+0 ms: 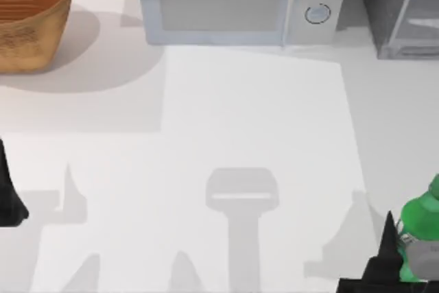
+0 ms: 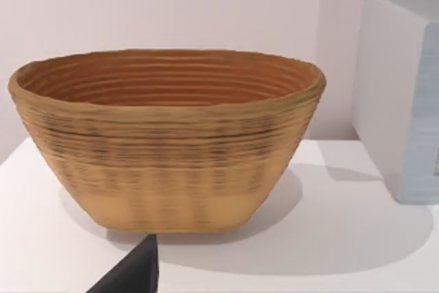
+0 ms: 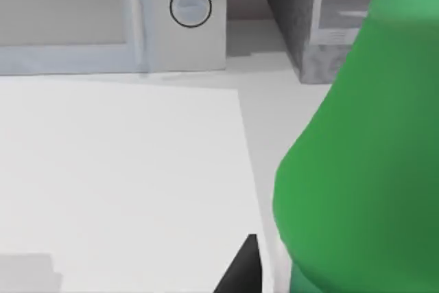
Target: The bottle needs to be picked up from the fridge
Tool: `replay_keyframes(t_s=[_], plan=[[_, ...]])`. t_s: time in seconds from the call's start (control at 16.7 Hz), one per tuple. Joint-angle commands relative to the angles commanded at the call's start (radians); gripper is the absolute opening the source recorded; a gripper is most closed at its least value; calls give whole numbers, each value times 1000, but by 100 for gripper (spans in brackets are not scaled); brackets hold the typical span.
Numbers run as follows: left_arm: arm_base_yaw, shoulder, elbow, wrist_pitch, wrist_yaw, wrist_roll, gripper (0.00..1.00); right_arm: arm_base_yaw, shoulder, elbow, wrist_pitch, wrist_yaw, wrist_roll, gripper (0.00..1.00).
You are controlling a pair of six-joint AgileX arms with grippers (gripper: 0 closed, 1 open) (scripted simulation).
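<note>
The green bottle (image 1: pixel 424 214) is at the top view's lower right edge, far from the fridge (image 1: pixel 401 12) at the back right. My right gripper (image 1: pixel 406 237) is shut on the bottle; one dark finger (image 1: pixel 388 235) lies against its left side and the other is hidden. In the right wrist view the bottle (image 3: pixel 363 169) looms very close beside a dark fingertip (image 3: pixel 241 269), with the fridge (image 3: pixel 322 25) far behind. My left gripper (image 1: pixel 8 197) is parked open at the left edge, holding nothing.
A light grey microwave (image 1: pixel 233 1) with two round knobs stands at the back centre, left of the fridge. A woven brown basket (image 1: pixel 31 15) sits at the back left, and it is close ahead in the left wrist view (image 2: pixel 168 138). The white tabletop (image 1: pixel 226 135) spreads between the arms.
</note>
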Motion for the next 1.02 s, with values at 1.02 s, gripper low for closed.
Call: replay_keyframes(t_s=[1.02], plan=[[0,0,0,0,0,0,100,80,199,-21,249,119,-69,0]])
